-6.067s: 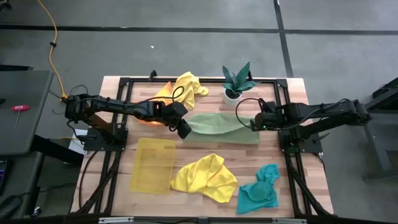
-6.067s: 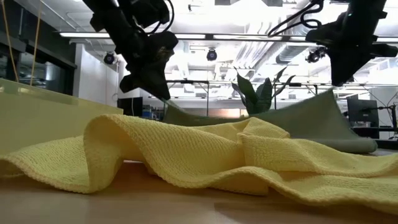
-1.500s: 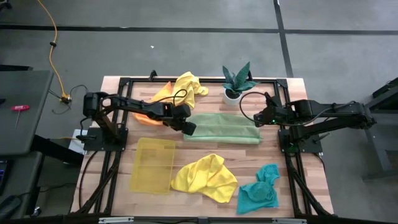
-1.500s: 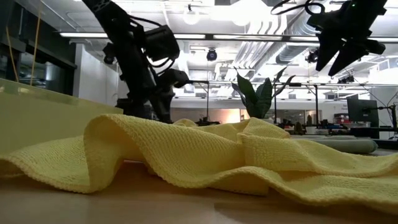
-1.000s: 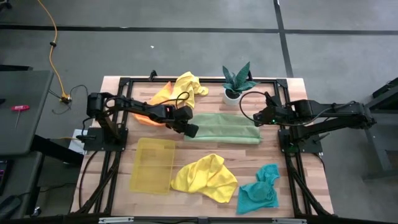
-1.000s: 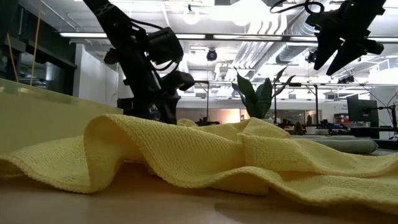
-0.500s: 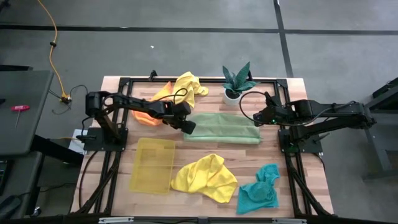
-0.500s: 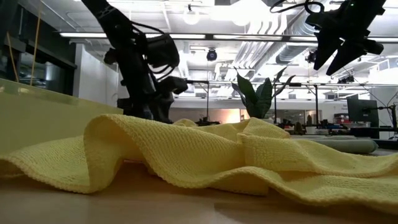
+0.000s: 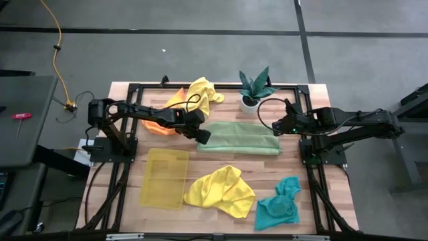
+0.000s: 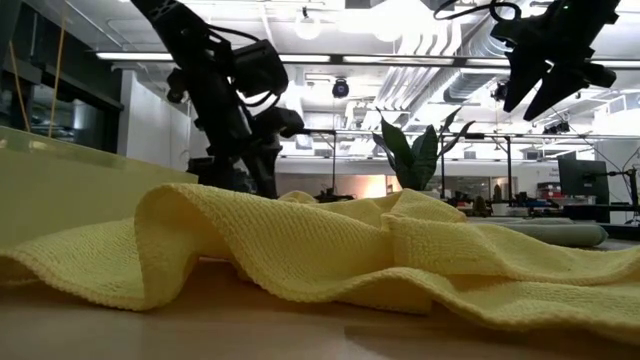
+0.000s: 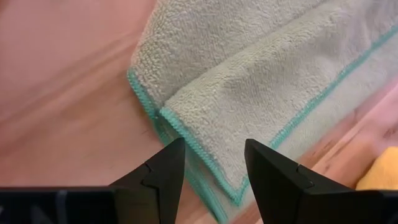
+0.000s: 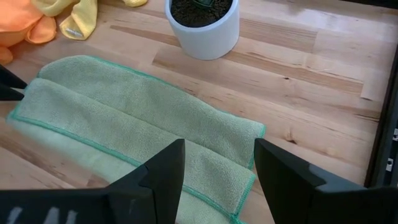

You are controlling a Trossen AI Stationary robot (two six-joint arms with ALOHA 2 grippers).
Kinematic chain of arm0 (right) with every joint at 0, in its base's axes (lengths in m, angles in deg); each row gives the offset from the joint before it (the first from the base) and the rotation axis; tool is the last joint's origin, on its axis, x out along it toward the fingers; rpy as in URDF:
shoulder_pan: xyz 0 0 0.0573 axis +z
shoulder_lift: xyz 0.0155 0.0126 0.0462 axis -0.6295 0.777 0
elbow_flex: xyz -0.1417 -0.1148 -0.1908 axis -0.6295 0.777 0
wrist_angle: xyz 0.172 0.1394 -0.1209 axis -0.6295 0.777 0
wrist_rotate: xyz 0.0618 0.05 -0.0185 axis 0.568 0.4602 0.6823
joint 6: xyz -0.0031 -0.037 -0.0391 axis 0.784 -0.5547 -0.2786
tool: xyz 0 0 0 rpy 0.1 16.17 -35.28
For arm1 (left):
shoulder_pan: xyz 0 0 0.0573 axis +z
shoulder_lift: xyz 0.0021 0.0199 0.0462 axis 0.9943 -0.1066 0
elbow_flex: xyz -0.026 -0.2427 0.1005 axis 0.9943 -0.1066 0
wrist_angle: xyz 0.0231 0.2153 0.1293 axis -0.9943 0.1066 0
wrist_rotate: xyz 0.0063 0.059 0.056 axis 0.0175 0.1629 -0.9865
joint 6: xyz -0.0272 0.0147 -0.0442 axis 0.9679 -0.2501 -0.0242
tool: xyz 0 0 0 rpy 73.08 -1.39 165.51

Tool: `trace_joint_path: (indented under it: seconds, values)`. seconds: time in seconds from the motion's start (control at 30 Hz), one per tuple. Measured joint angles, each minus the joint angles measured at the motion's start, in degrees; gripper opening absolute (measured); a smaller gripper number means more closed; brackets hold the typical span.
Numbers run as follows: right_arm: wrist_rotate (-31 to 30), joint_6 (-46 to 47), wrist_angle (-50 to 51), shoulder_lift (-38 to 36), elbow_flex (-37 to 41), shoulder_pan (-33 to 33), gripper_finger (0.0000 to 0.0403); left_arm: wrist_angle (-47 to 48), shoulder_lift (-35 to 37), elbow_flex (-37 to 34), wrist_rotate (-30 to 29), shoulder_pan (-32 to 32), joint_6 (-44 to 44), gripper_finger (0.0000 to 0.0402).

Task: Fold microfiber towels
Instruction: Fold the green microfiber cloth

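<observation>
Tray: a see-through yellow tray (image 9: 164, 177) lies at the near left of my tabletop (image 9: 127, 194), holding nothing.
Orange towel: a crumpled orange towel (image 9: 157, 124) sits at the far left, partly under my left arm, touching the yellow towel beside it.
Far yellow towel: a bunched yellow towel (image 9: 201, 91) lies at the far edge, just right of the orange one.
Left tool: my left tool (image 9: 202, 136) is low over the left end of the green towel; its two fingers (image 11: 160, 177) stand apart with the towel's corner showing between them, gripping nothing.
Green towel: the olive-green towel (image 9: 239, 136) lies flat in the middle of the tabletop, folded lengthwise into a long band, its teal-stitched edges (image 11: 186, 140) stacked at the left end.
Near yellow towel: a second yellow towel (image 9: 219, 191) lies rumpled near the front, right of the tray.
Plant: a small potted plant (image 9: 255, 88) in a white pot stands at the far side, just beyond the green towel.
Right tool: my right tool (image 9: 275, 128) hangs above the right end of the green towel, fingers (image 12: 163, 180) spread, empty.
Teal towel: a crumpled teal towel (image 9: 279, 205) lies at the near right.
</observation>
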Motion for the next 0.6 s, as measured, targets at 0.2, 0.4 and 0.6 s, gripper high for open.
trace_joint_path:
  seconds: [0.2,0.4,0.6]
  values:
    - [0.0,0.02,-0.6,0.01,0.0,0.0,0.0186,2.29,-0.36,0.0,-0.62,-1.0,0.67,0.0158]
    - [0.0,0.0,-0.82,-0.01,0.0,-0.02,0.0186,0.56,-0.66,-0.07,-0.57,-2.29,2.02,0.0158]
    - [0.0,0.0,-1.44,0.01,0.0,-0.02,0.0186,-2.24,-0.66,-0.07,0.26,-3.11,3.5,0.0158]
